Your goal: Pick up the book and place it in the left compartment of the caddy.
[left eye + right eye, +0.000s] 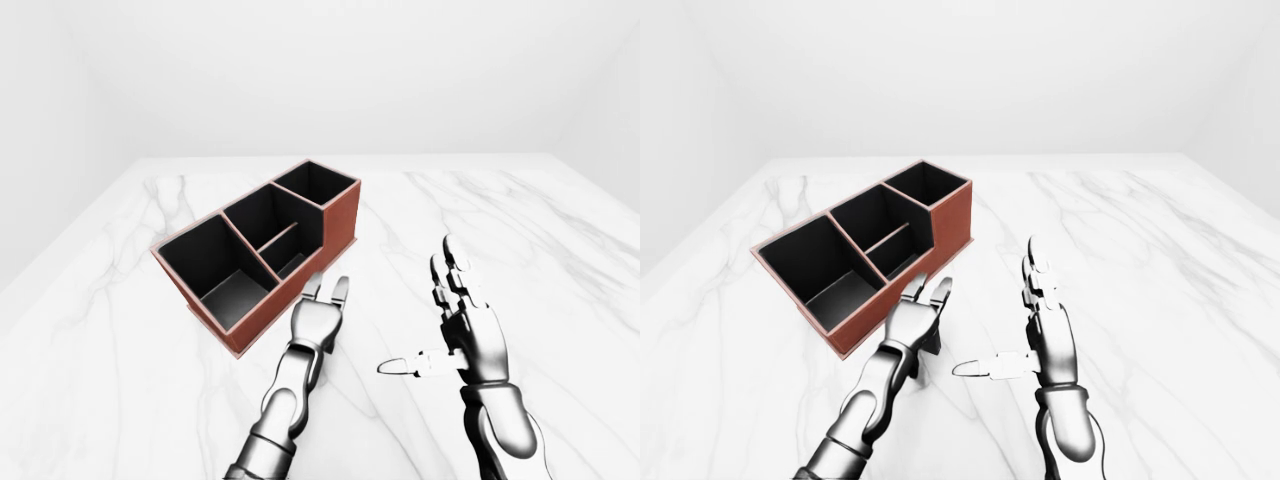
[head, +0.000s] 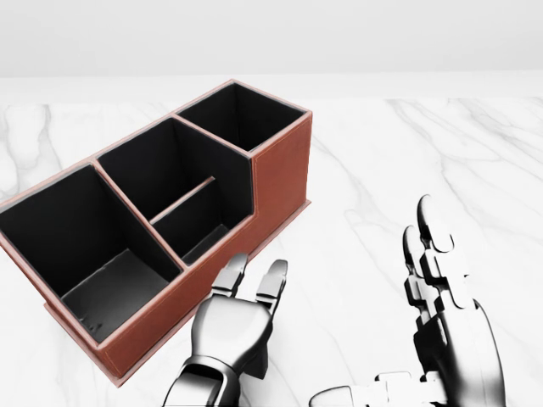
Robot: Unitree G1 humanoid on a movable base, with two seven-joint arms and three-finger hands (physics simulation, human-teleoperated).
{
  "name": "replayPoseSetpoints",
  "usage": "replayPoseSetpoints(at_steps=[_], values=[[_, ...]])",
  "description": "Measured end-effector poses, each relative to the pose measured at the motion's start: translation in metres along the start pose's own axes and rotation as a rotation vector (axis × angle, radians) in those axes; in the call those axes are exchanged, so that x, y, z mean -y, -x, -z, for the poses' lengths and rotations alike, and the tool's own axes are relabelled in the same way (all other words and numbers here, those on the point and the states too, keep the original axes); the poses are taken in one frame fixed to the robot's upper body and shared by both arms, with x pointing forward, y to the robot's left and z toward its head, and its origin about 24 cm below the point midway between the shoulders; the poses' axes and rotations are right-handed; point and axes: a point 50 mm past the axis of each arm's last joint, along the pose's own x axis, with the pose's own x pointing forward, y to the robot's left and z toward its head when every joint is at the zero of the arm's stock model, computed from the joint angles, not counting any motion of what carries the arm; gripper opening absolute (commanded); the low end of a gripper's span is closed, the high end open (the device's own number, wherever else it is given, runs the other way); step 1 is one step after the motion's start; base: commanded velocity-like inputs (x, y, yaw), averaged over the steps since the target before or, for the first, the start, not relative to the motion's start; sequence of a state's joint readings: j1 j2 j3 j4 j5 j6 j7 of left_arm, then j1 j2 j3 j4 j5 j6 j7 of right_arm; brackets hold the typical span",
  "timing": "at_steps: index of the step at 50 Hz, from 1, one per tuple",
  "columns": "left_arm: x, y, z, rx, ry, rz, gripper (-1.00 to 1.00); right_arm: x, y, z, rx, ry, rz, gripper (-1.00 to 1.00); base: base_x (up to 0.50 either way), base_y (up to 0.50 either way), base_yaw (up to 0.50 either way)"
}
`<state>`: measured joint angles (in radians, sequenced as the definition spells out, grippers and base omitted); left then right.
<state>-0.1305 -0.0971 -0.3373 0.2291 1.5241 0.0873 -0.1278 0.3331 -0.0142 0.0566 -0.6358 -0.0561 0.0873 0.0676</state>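
Caddy (image 2: 280, 170) sits diagonal on marble tabletop (image 1: 560, 260), compartments look empty. Book only partly in view. Left robot hand (image 2: 233, 318) w/ fingers straight, holding nothing, just beside caddy's long wall. Right robot hand (image 2: 445, 314) upright, fingers close together, thumb out, well apart from caddy.

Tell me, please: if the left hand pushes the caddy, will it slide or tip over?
The caddy would probably slide: it is long, low and flat-based on the smooth marble table. Its empty compartments suggest little weight. Pushed by the left hand near one end, it may pivot.
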Motion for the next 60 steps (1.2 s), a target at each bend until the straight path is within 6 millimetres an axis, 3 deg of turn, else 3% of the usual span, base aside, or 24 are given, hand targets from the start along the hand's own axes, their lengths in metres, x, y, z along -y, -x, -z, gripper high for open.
replayPoseSetpoints(at_steps=[19, 28, 29, 30, 31, 60], values=[[0.033, -0.022, 0.013, -0.034, 0.014, 0.114, 1.00, -0.001, -0.001, 0.000, 0.002, 0.001, -0.004, 1.00, 0.00, 0.00, 0.00], [0.031, -0.030, 0.012, -0.027, 0.007, 0.102, 1.00, -0.001, -0.002, 0.000, 0.001, 0.001, -0.005, 1.00, 0.00, 0.00, 0.00], [0.031, -0.030, 0.012, -0.027, 0.006, 0.103, 0.66, -0.001, -0.002, 0.000, 0.001, 0.001, -0.005, 1.00, 0.00, 0.00, 0.00], [0.031, -0.031, 0.012, -0.026, 0.005, 0.103, -0.91, -0.001, -0.002, 0.000, 0.001, 0.001, -0.005, 1.00, 0.00, 0.00, 0.00], [0.031, -0.031, 0.012, -0.026, 0.005, 0.104, -1.00, -0.001, -0.002, 0.001, 0.001, 0.001, -0.005, 1.00, 0.00, 0.00, 0.00], [0.031, -0.031, 0.013, -0.023, -0.014, 0.125, -1.00, -0.001, -0.002, 0.001, -0.002, 0.000, -0.005, 1.00, 0.00, 0.00, 0.00]])
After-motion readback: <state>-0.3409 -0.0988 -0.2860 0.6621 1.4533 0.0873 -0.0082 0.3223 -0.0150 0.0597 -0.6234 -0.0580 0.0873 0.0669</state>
